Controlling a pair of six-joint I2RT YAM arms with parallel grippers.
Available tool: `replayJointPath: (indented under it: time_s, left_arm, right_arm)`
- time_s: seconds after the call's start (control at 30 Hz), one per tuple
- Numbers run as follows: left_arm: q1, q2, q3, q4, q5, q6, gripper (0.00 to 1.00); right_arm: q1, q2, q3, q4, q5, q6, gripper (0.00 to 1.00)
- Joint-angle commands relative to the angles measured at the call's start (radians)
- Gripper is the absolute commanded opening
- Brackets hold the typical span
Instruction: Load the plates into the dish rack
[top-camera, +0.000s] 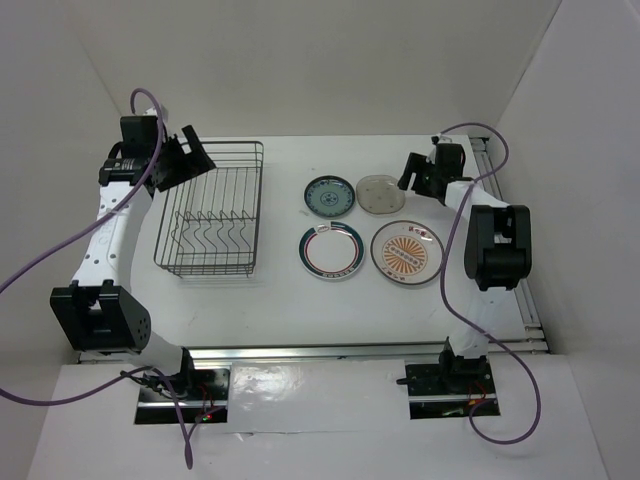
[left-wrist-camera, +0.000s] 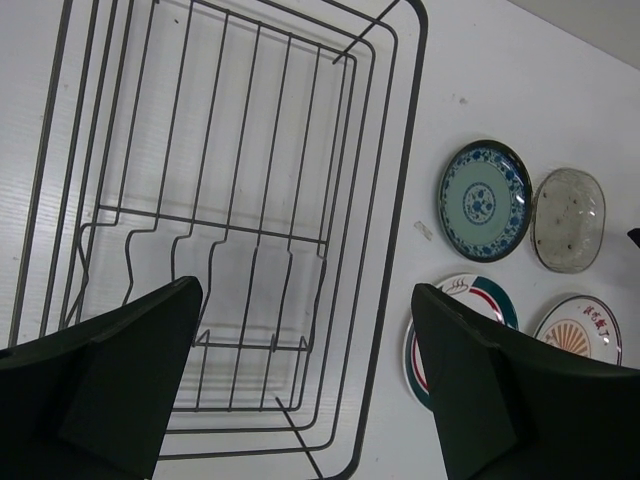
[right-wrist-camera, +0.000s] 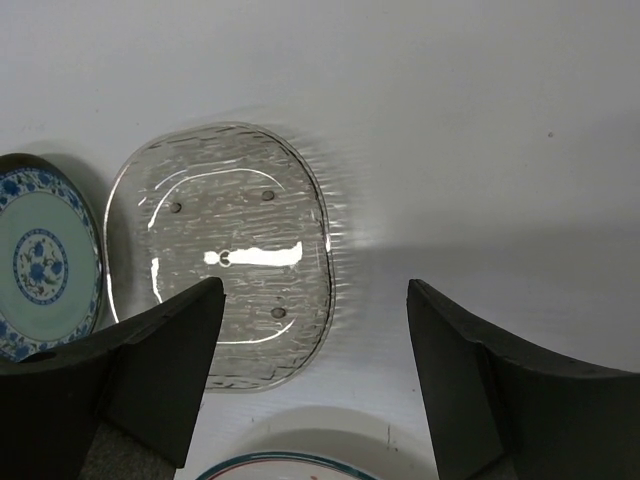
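The dish rack (top-camera: 258, 200), a dark wire basket with upright tines, stands at the left. Four plates lie flat to its right: a teal-patterned one (top-camera: 329, 197), a pale clear one (top-camera: 381, 193), a white one with a green-red rim (top-camera: 330, 250) and an orange sunburst one (top-camera: 406, 251). My left gripper (top-camera: 195, 152) is open and empty above the rack's far left corner; its wrist view looks down into the rack (left-wrist-camera: 400, 200). My right gripper (top-camera: 411, 172) is open and empty, hovering just right of the pale plate (right-wrist-camera: 220, 255).
White walls enclose the table on three sides. A metal rail (top-camera: 520, 290) runs along the right edge behind the right arm. In the left wrist view the teal plate (left-wrist-camera: 484, 199) and the pale plate (left-wrist-camera: 567, 219) lie right of the rack.
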Motion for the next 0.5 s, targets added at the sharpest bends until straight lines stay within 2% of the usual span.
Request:
replayJointPath:
  time_s: [0.0,0.13,0.47]
  left_arm:
    - [0.001,-0.009,0.002,0.041,0.058,0.001,1.00]
    - [0.001,0.001,-0.008,0.050,0.058,0.001,1.00]
    - [0.001,0.001,-0.008,0.050,0.078,0.001,1.00]
  right_arm:
    - [-0.013,0.028,0.064,0.049,-0.032,-0.026,0.80]
    - [-0.013,0.097,0.119,0.025,-0.059,-0.045,0.70]
    - [-0.033,0.098,0.095,0.047,-0.136,-0.055,0.68]
